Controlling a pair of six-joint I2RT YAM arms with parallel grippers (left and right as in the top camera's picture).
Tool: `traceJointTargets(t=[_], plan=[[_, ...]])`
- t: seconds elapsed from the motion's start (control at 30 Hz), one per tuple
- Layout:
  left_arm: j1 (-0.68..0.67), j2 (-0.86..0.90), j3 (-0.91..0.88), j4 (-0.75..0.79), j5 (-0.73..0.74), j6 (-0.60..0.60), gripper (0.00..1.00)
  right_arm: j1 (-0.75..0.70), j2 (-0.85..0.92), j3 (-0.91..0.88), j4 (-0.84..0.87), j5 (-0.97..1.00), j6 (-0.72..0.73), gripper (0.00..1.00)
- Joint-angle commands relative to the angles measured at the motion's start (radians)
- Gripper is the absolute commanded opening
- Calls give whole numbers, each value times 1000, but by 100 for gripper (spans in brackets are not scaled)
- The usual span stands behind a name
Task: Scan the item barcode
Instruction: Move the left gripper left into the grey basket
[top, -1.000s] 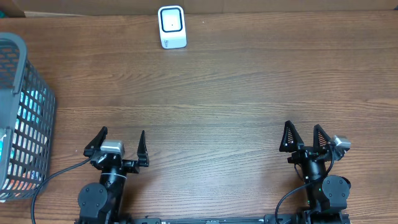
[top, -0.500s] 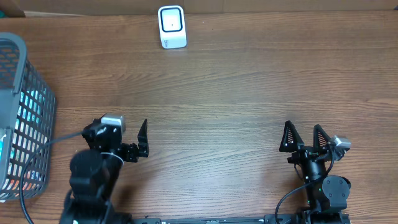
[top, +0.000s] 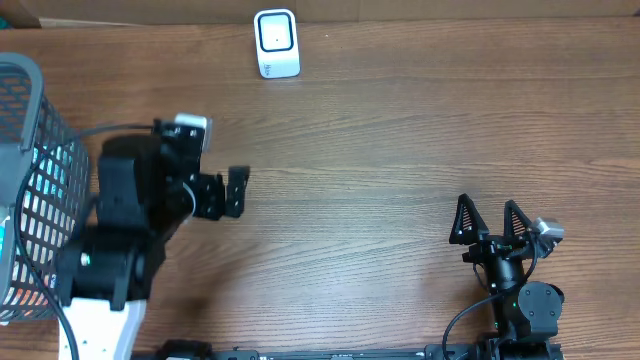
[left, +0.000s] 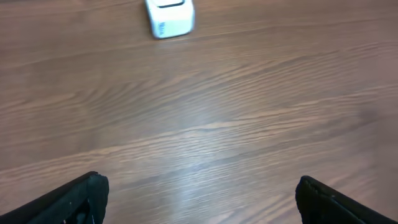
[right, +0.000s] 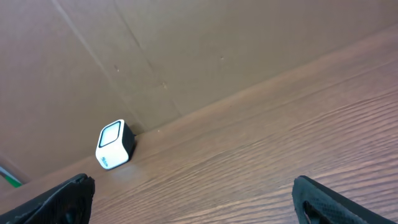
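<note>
Because no item lay yet on the open counter (top: 380, 150), the thing to be scanned had to be looked for in the grey mesh basket (top: 62, 200) at the left edge. Blue and orange packages (top: 45, 172) showed there through the wall, but which one was meant I could not tell. The left tool (top: 222, 194) hung above the counter just to the right of that basket, its two fingers spread wide with nothing between them. I judged that it was lifted there so as to reach over the basket rim from above. The right tool (top: 489, 222) hung still above the counter at the near right corner, also fully open and empty. It was well apart from everything, probably parked so that it left the way free. The white barcode scanner (top: 277, 42) stood upright at the far edge, left of the middle, with its framed window turned toward the arms. A package could therefore be presented in front of it with the code facing the window. The scanner was well apart from both tools and from the basket. The counter was of brown wood grain, smooth and a little shiny, and bare between the scanner and the arms. Behind it a plain brown wall (right: 186, 50), like cardboard, met the far edge
</note>
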Motion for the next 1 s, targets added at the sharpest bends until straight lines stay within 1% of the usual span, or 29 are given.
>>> traceJointTargets(t=[0.0, 0.17, 0.23, 0.3, 0.4, 0.47, 0.57, 0.63, 0.7, 0.77, 0.83, 0.87, 0.9, 0.97], plan=[[6, 55, 92, -10, 181, 14, 100, -3, -9, -11, 6, 3, 0, 100], [5, 75, 91, -22, 286, 20, 99, -3, -9, -11, 6, 3, 0, 100], [5, 77, 91, -23, 273, 23, 100, -3, -9, -11, 6, 3, 0, 100], [5, 81, 92, -24, 213, 10, 100, -3, -9, -11, 6, 3, 0, 100], [6, 98, 103, -36, 100, -60, 100, -3, -9, -11, 6, 3, 0, 100], [6, 129, 147, -73, 6, -93, 100, -3, -9, -11, 6, 3, 0, 100], [6, 224, 335, -206, -148, -102, 100, -3, -9, -11, 6, 3, 0, 100], [13, 278, 462, -285, -216, -104, 100, -3, -9, -11, 6, 3, 0, 100], [36, 322, 584, -348, -267, -134, 100, -3, -9, -11, 6, 3, 0, 100], [80, 357, 701, -393, -288, -166, 100, -3, -9, -11, 6, 3, 0, 100], [182, 374, 804, -425, -288, -210, 100, -3, -9, -11, 6, 3, 0, 100], [247, 373, 828, -437, -288, -232, 100, -3, -9, -11, 6, 3, 0, 100], [279, 372, 835, -442, -288, -239, 100, -3, -9, -11, 6, 3, 0, 100], [407, 370, 838, -462, -287, -269, 100, -3, -9, -11, 6, 3, 0, 100]])
